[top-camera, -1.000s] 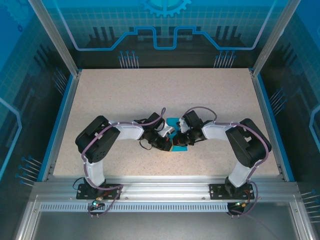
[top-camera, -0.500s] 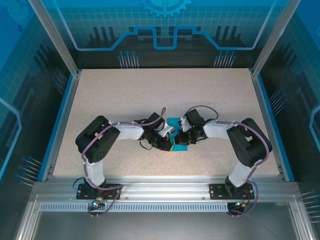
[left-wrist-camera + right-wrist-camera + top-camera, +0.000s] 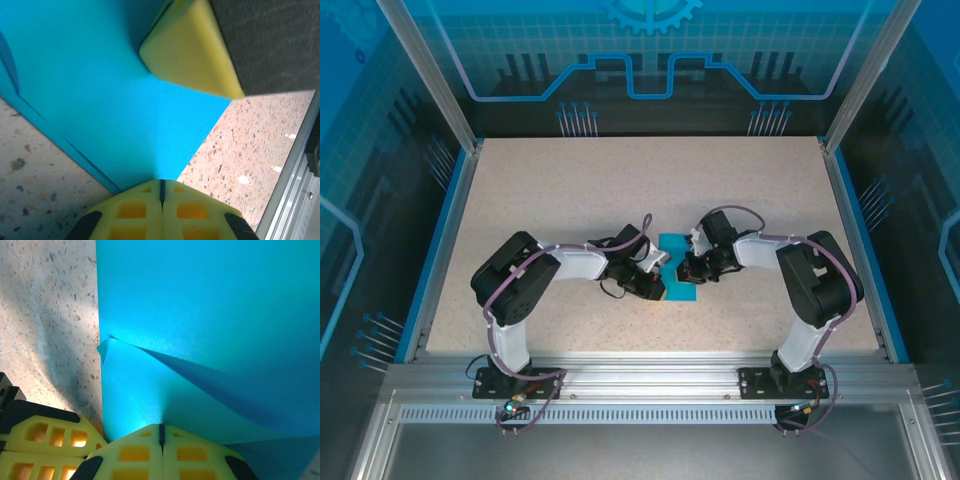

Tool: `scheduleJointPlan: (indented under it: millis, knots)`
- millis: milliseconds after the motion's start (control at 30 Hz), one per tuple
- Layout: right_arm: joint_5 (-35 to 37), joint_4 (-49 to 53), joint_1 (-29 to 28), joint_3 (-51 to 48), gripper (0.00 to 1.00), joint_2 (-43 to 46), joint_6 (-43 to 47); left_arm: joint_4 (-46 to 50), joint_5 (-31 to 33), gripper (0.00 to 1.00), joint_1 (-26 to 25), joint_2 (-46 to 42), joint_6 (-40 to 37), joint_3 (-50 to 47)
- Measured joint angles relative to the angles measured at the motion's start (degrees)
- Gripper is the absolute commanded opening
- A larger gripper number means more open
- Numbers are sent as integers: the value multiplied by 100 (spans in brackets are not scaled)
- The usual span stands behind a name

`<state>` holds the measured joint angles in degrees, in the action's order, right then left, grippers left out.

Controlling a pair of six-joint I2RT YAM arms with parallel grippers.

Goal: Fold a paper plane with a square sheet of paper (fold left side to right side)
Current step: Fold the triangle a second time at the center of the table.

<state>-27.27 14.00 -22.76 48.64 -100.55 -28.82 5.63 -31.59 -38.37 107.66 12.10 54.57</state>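
Note:
The square sheet of paper (image 3: 673, 242) is bright blue and lies folded at the table's middle, partly covered by both wrists. My left gripper (image 3: 656, 284) is shut, its tips (image 3: 161, 187) pressing down on the paper (image 3: 100, 90) near its corner. My right gripper (image 3: 687, 270) is shut too, with its tips (image 3: 161, 429) resting on the paper (image 3: 200, 300) just below a raised diagonal flap. The right gripper's yellow finger (image 3: 190, 50) sits on the sheet in the left wrist view. The left gripper's yellow fingers (image 3: 45, 440) stand beside the paper's edge in the right wrist view.
The speckled tabletop (image 3: 620, 190) stretches out around the paper on all sides. Blue side rails and transparent blue walls enclose it. An aluminium frame rail (image 3: 640, 375) runs along the near edge.
My right gripper and forearm have shifted a little to the right and farther back along the paper, uncovering more blue at its far end. The left arm has stayed put.

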Motion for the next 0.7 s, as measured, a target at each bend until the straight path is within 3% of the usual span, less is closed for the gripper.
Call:
scheduleJointPlan:
  millis: [700]
  knots:
    - [-251,297,984,249,0,-219,450,-98,50,0,0,9,0,0]
